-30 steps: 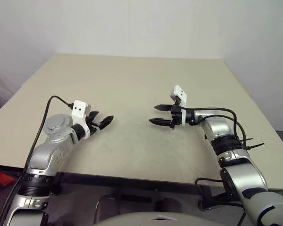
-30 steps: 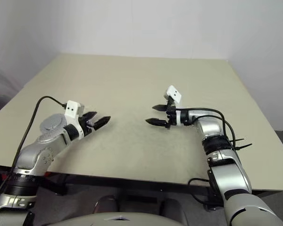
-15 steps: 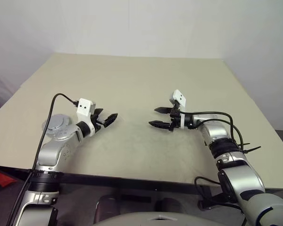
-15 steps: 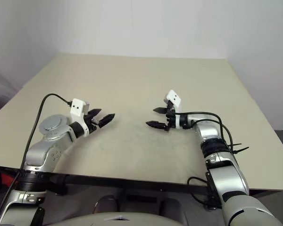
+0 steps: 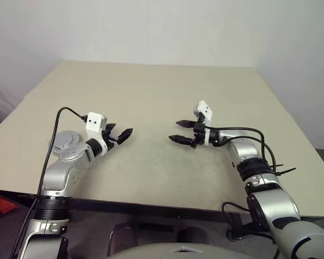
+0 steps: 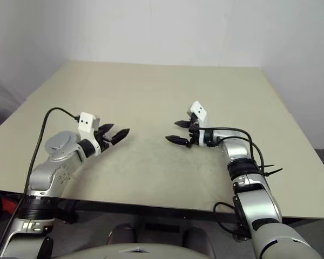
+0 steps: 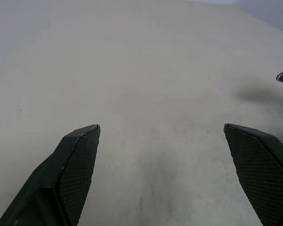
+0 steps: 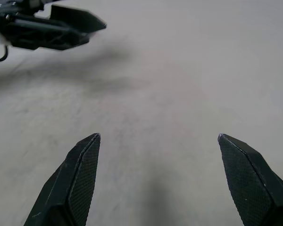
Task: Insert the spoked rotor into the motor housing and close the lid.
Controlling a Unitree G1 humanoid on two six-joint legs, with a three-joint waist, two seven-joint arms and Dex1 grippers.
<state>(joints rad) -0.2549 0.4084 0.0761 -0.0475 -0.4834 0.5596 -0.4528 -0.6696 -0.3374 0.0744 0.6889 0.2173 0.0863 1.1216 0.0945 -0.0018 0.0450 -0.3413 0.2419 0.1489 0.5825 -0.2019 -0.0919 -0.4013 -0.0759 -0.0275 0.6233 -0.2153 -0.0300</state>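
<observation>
The beige table [image 5: 151, 97] lies bare under both arms. The left gripper [image 5: 120, 136] and right gripper [image 5: 182, 133] hover just above it, tips facing each other across a gap, jaws spread wide and holding nothing, seemingly poised to receive parts. Rotor, housing and lid cannot be placed from these views.

Both my arms reach forward, bent at the elbows, wrists angled inward so the two hands face each other with a gap between them. My left hand [image 5: 120, 135] hovers with its black fingers spread wide. My right hand [image 5: 179, 131] hangs at about the same height, fingers [image 8: 80, 179] equally wide apart, holding nothing.
</observation>
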